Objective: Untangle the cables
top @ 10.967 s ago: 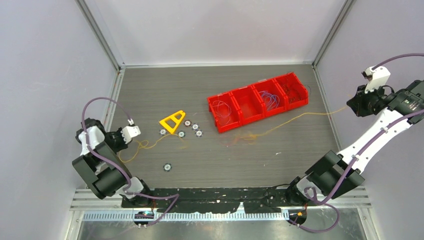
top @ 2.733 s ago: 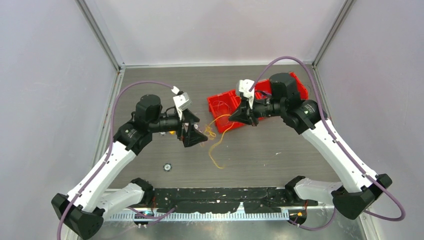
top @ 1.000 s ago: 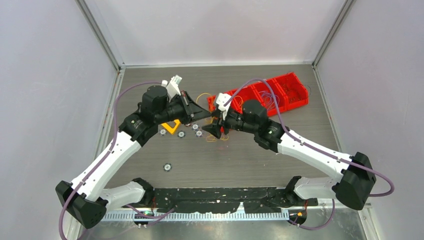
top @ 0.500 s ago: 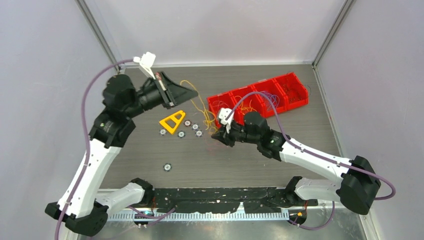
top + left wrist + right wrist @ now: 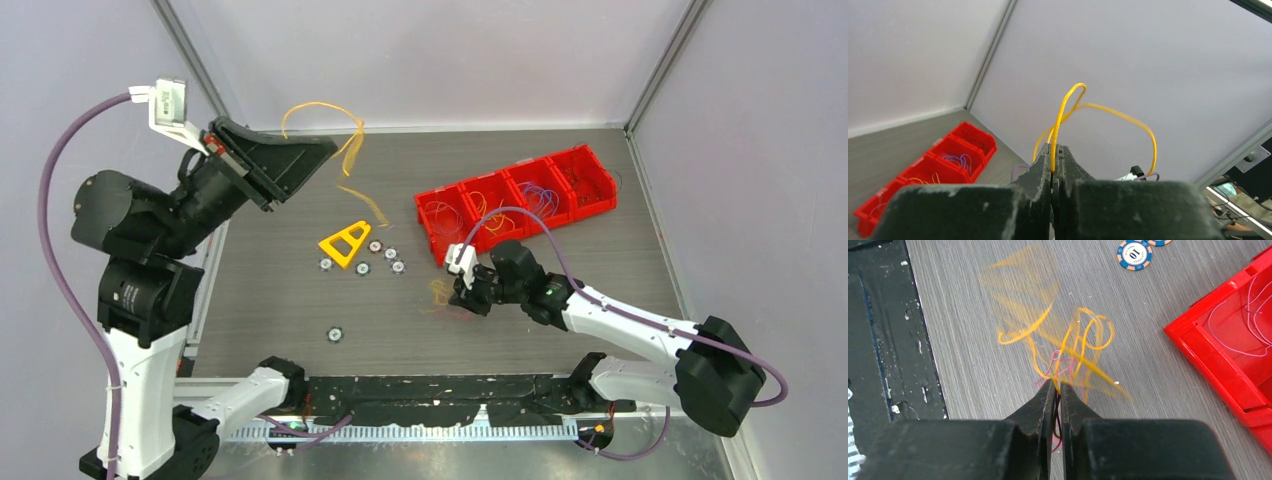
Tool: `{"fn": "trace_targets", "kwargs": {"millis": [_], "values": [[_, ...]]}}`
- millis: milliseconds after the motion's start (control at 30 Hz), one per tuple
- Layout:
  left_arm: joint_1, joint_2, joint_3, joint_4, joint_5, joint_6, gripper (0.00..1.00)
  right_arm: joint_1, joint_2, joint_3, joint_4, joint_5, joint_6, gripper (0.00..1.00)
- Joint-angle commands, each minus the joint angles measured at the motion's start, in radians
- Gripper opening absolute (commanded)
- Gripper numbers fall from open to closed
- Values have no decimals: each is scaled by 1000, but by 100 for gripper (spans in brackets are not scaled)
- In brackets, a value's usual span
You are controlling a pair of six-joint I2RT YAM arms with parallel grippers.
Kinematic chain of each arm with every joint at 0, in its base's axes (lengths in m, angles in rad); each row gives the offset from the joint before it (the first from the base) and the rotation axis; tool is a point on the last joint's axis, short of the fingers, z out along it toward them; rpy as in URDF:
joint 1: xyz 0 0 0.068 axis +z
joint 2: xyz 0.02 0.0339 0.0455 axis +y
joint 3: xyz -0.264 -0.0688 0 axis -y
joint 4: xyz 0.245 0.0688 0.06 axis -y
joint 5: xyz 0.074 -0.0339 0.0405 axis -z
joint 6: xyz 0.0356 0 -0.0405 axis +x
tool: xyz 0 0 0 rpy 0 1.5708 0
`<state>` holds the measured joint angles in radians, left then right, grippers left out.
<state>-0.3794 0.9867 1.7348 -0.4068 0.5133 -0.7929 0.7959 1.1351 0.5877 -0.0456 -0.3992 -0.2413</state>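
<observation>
Left gripper (image 5: 1053,150) is up in the air, pinched tight on 1 yellow wire (image 5: 1064,107). The wire loops up just past the jaw tips and arcs off to one side. From above, its loose end trails down below those jaws. I can't tell if it connects to anything lower.

Right gripper (image 5: 1057,390) is low over the table (image 5: 948,315). Its jaws are nearly together, with a couple of thin pink and dark strands running through the gap. The tangle (image 5: 1073,347) is mostly orange-yellow and blurry, right in front of the tips and touching them. The red bin (image 5: 1218,365) is ahead and to the right of those jaws, with thin wires lying inside. 2 blue chips lie further ahead.
</observation>
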Motion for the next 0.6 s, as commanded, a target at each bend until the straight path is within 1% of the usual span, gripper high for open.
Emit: {"fn": "trace_targets", "kwargs": {"millis": [0, 133, 200, 267, 300, 333, 367, 400, 433, 567], "values": [[21, 25, 78, 35, -31, 34, 0, -3, -11, -7, 3, -20, -72, 14], [23, 35, 99, 36, -14, 18, 0, -8, -1, 0, -35, -10, -117, 18], [23, 35, 90, 32, -14, 21, 0, -12, -1, 7, -55, -5, -131, 23], [23, 26, 54, 23, -11, 22, 0, -18, -6, 26, -90, 0, -143, 35], [23, 20, 26, 15, -8, 23, 0, -20, -9, 38, -134, -2, -145, 46], [23, 13, -4, 10, -4, 23, 0, -24, -11, 68, -160, -9, -150, 52], [23, 7, -43, 9, 1, 24, 0, -27, -20, 86, -211, -25, -150, 64], [23, 0, -82, 9, 5, 24, 0, -34, -26, 127, -238, -33, -149, 70], [23, -6, -117, 8, 4, 21, 0, -37, -43, 147, -288, -46, -145, 80], [15, 2, -247, 18, 24, -4, 0, -48, -101, 319, -400, -64, -124, 96]]}}
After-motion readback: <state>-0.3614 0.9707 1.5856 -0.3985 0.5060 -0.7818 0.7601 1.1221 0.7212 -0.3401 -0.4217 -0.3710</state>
